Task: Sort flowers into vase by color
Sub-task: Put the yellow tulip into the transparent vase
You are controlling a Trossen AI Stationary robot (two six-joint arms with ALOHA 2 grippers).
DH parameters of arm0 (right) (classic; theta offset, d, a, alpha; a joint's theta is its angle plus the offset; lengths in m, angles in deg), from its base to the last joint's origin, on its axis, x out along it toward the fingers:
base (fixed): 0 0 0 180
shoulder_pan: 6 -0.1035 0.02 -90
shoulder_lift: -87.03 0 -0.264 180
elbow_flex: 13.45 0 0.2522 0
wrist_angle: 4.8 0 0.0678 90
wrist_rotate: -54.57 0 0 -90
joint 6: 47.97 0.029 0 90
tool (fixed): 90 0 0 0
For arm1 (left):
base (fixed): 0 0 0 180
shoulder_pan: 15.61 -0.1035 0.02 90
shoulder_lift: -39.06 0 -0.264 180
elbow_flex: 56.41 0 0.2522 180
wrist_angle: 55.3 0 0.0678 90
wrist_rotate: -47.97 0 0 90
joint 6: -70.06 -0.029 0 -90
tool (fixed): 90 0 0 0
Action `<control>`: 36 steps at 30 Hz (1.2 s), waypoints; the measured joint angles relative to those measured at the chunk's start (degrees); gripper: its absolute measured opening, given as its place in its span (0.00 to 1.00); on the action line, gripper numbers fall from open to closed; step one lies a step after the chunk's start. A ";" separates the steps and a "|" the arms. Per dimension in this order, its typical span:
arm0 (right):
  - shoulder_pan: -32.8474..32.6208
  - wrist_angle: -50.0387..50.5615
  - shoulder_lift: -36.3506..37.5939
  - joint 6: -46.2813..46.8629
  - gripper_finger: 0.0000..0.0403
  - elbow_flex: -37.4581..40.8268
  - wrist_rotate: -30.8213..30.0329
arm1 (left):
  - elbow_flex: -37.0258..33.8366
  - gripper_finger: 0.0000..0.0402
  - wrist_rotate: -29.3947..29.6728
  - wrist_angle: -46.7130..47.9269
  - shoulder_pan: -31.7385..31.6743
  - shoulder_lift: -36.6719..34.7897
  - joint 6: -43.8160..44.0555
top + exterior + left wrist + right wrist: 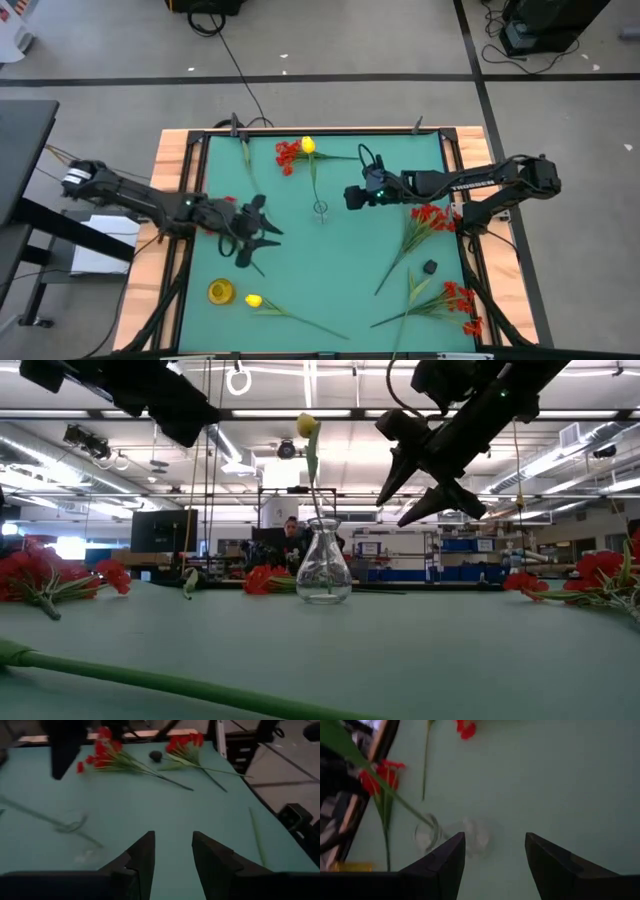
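While one yellow flower (307,426) already stands in the clear glass vase (324,570) at the middle of the green table (330,270), most of the sorting looks undone: a yellow-headed stem (254,300) lies flat near the front left beside a small yellow vase (221,292), red sprigs (432,217) lie on the right side under the right arm, another red bunch (461,300) rests at the front right corner, and a red cluster (288,154) sits at the back near the vased flower's head. The sprigs show small bright blossoms on long thin green stems with narrow leaves, so they will likely flop when lifted by one end. The right gripper (354,197) hangs above the table just beside the glass vase, fingers apart and holding nothing. The left gripper (262,228) hovers over the left half of the mat, fingers likewise apart and empty. The step in hand seems to be choosing the next flower; that calls for one gripper to drop onto a stem, pinch it, and carry it upright to the vase of matching colour.
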 joint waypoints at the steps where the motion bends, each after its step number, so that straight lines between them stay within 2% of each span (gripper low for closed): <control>1: 0.01 0.36 0.06 -0.05 0.53 0.00 1.46 | 1.23 0.33 -0.01 0.03 0.83 1.75 0.08; 4: 0.03 1.94 0.14 -0.80 0.53 0.00 5.89 | 6.11 0.33 0.18 1.96 3.59 7.40 1.06; 7: -1.16 4.52 0.38 -0.63 0.53 0.00 9.86 | 12.72 0.33 0.45 11.24 7.27 13.47 4.40; 10: -4.37 8.35 0.85 -0.59 0.53 0.00 10.21 | 18.66 0.33 0.55 20.93 11.78 19.66 8.16; 12: -7.37 11.08 1.15 -0.20 0.53 0.00 8.59 | 20.55 0.33 0.71 22.63 14.41 23.29 12.02; 16: -14.87 13.76 1.32 2.88 0.53 0.00 3.66 | 20.86 0.33 3.66 19.38 18.18 29.26 25.35; 21: -22.69 13.82 1.32 5.99 0.53 0.00 -2.72 | 20.90 0.33 3.82 15.40 22.28 34.47 32.77; 27: -27.55 13.88 1.32 7.15 0.53 0.00 -4.83 | 20.92 0.33 4.04 17.97 25.46 38.78 35.53; 36: -33.82 13.89 1.32 10.46 0.53 0.00 -7.70 | 20.99 0.33 3.98 17.65 25.75 44.16 33.82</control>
